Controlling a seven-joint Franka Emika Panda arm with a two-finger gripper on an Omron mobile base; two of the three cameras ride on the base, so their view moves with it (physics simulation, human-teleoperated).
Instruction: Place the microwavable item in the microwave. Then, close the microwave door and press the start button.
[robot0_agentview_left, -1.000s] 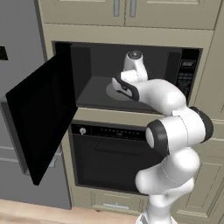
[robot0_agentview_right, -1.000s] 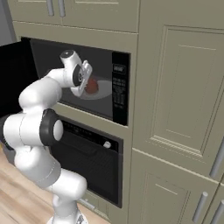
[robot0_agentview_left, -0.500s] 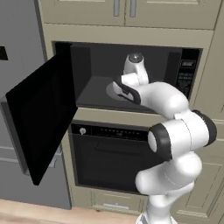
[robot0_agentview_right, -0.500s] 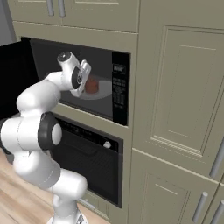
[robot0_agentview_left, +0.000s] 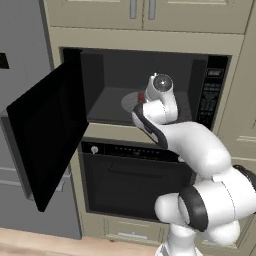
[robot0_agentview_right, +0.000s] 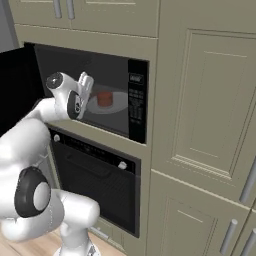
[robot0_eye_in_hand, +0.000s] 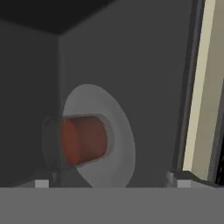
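Since a second ago my claw (robot0_agentview_right: 86, 85) has let go of the small reddish-brown squat cylinder (robot0_agentview_right: 104, 98) and drawn back toward the mouth of the black built-in microwave with the grey interior (robot0_agentview_left: 150, 67); its two fingers now stand spread wide with nothing between them.

Much is hidden from the left base view: my own white forearm and wrist cover most of the cavity floor, and of the cylinder only a thin red sliver (robot0_agentview_left: 141, 97) shows beside the wrist. I cannot make out my fingers there at all.

Inside the microwave, the cylinder sits upright near the middle of the round grey turntable (robot0_agentview_right: 116, 106), well apart from my claw. The right base view shows this plainly, with the cavity's far wall dim behind it and the dark keypad panel (robot0_agentview_right: 136, 101) to the right.

The hand view is rolled on its side, so the cylinder (robot0_eye_in_hand: 83, 140) appears lying sideways against the pale disc of the turntable (robot0_eye_in_hand: 120, 144); only the tips of my fingers (robot0_eye_in_hand: 179, 177) poke up at the bottom corners, far apart.

The large flat black microwave door (robot0_agentview_left: 47, 137) hangs swung open to the left in the left base view. Below sits the black oven with a knob at each end of its panel.
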